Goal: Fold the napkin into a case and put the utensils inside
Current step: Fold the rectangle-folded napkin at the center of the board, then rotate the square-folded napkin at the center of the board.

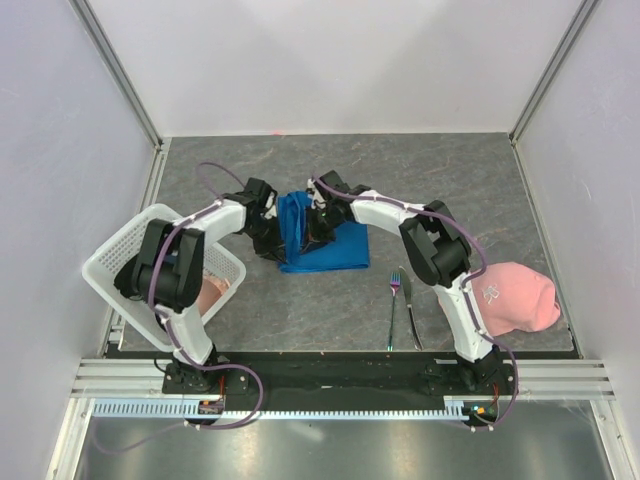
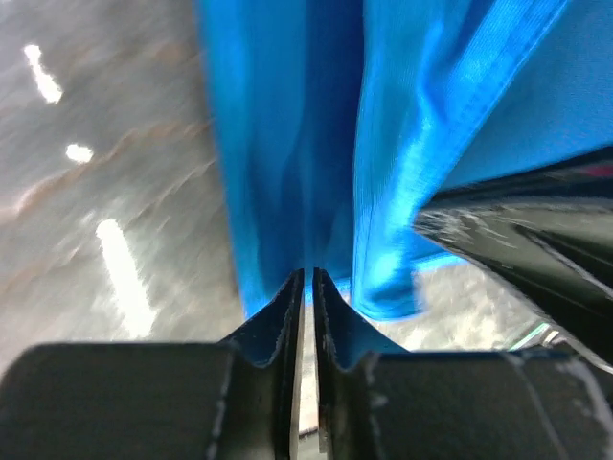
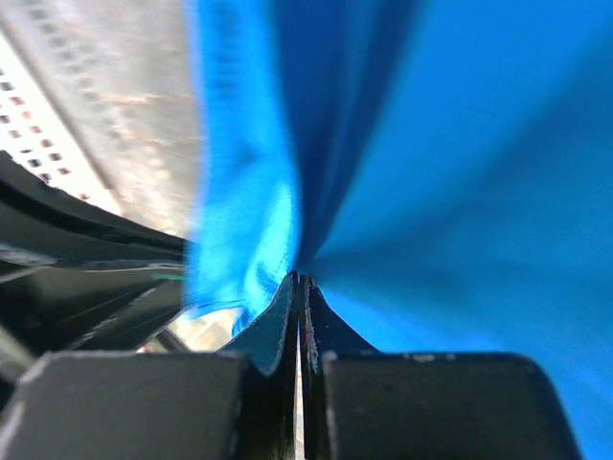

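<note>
Blue napkin [image 1: 322,243]: mid-counter [image 1: 480,200], folded, its left side lifted between the two arms and the rest lying flat. Left gripper [image 2: 307,280]: closed on nothing, beside a fold of the napkin. Right gripper [image 3: 300,284]: pinched tight on the napkin beside it. Fork [image 1: 393,308] and knife [image 1: 411,312]: side by side, near edge, apart from the napkin. White basket [image 1: 108,262]: left. Pink cloth [image 1: 518,298]: right.

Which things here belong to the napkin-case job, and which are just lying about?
Job:
napkin
fork
knife

Lying about:
cap
basket
pink cloth
</note>
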{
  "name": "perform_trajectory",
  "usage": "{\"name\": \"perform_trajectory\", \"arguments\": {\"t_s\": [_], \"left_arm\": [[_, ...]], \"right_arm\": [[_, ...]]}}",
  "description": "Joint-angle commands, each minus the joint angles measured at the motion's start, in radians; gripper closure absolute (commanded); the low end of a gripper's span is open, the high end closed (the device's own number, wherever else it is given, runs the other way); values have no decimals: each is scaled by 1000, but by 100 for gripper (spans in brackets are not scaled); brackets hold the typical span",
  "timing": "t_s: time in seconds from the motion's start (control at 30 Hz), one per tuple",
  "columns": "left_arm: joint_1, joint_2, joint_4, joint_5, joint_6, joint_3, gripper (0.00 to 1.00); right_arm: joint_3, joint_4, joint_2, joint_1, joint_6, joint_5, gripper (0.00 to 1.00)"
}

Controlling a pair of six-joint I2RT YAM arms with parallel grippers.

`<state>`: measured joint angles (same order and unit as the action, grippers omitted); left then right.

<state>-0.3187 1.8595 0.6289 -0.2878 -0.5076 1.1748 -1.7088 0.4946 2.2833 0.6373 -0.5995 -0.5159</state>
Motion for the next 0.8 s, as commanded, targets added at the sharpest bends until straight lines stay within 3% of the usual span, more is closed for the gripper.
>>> {"name": "perform_trajectory", "arguments": {"t_s": [0.0, 0.2, 0.43, 0.77], "left_arm": [[104, -157, 25, 44, -20, -15, 84], [178, -181, 45, 9, -16, -12, 76], [89, -115, -52, -152, 6, 34, 73], [-17, 67, -74, -68, 20, 77, 80]], "right_arm": [[-74, -94, 28, 48, -91, -88, 100], [-25, -123, -16, 3, -89, -92, 100], [210, -62, -202, -135, -17, -42, 82], [428, -59, -301, -218, 58, 34, 89]]}}
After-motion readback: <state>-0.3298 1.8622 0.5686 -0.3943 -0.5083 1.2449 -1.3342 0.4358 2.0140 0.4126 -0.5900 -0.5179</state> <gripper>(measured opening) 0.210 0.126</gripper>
